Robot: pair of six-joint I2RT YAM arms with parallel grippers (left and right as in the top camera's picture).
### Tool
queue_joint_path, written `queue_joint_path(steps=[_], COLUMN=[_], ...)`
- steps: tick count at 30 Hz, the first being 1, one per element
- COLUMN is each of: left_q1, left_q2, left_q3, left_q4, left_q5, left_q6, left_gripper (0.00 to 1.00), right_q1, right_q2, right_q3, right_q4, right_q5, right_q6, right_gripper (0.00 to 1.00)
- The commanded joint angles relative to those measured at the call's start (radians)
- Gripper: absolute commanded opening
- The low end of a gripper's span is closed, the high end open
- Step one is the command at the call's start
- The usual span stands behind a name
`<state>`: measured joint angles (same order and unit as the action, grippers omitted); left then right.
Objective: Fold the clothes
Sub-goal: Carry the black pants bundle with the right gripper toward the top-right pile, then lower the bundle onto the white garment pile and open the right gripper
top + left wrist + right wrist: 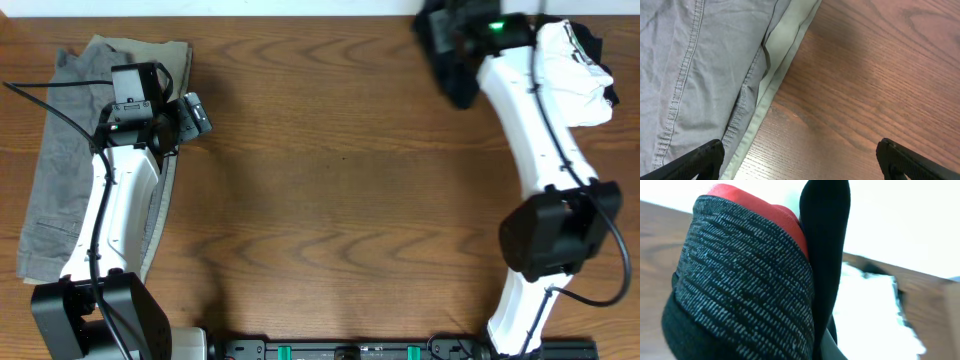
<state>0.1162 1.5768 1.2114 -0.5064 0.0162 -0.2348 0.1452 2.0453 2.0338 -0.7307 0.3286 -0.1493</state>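
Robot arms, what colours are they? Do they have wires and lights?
Both are smooth white tubes with chunky black joints. The left arm and the right arm each have thin black cables looping beside them. A little green light glows near the right arm's wrist. The fingers are black.

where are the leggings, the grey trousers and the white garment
leggings [740,285]: right wrist view, on the heather-grey waistband
grey trousers [45,190]: overhead view, on the bare middle of the folded cloth
white garment [585,85]: overhead view, on its middle
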Motion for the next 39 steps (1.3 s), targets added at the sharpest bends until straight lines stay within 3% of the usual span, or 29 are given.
queue_joint_path(steps=[1, 13, 20, 25, 30, 39], left_q1=[0.002, 0.002, 0.002, 0.002, 0.002, 0.002], left_q2=[0.005, 0.005, 0.005, 0.005, 0.005, 0.005], left_q3=[-0.011, -0.011, -0.011, -0.011, -0.011, -0.011], left_q4=[-0.005, -0.003, -0.002, -0.001, -0.008, -0.010], left_q5=[-0.002, -0.002, -0.002, -0.002, -0.002, -0.002], left_q6=[0.016, 0.015, 0.015, 0.015, 0.015, 0.015], left_gripper=[0.98, 0.98, 0.98, 0.98, 0.98, 0.98], right_q1=[-0.090, -0.356, -0.468, -0.484, -0.484, -0.486], right_q2=[-0.039, -0.067, -0.043, 0.025, 0.086, 0.133], right_q3=[0.024, 0.042, 0.042, 0.042, 0.042, 0.042], right_q4=[0.021, 0.166, 0.256, 0.304, 0.380, 0.421], right_q5=[0.066, 0.028, -0.225, -0.231, -0.124, -0.119], right_q6=[-0.051, -0.153, -0.182, -0.259, -0.268, -0.286], right_gripper=[0.01, 0.01, 0.01, 0.01, 0.01, 0.01])
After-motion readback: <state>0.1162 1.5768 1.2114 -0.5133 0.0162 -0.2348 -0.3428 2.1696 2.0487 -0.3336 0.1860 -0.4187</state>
